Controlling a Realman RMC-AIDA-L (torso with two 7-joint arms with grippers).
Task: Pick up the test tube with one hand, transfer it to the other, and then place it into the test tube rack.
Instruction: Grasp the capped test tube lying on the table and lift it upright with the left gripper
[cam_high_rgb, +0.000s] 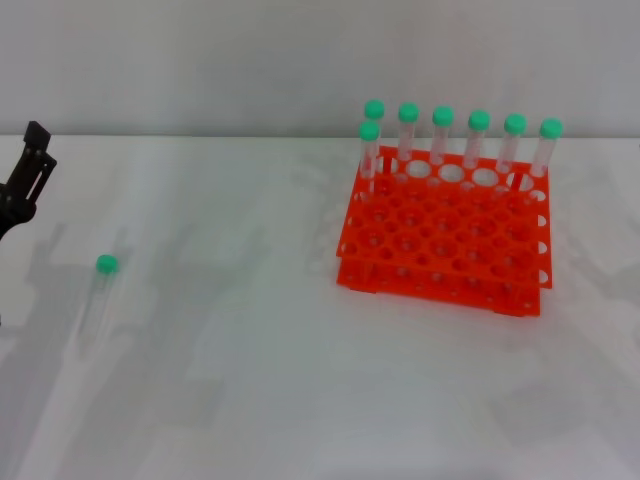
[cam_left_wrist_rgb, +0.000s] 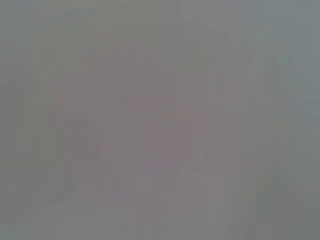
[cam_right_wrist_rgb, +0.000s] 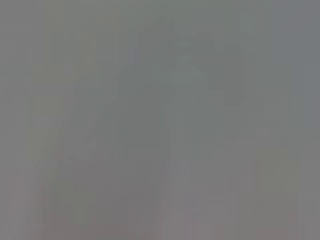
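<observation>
The tube is laid flat on the desk at the near left, its green cap turned to the far side, well apart from the rack at the right. It is placed within the left arm's reach, so a handover is likely called for. The left claw is seen at the far left edge, holding nothing; how far it is open cannot be told. 7 tubes are stood upright along the rack's far side. The right claw is not seen.
</observation>
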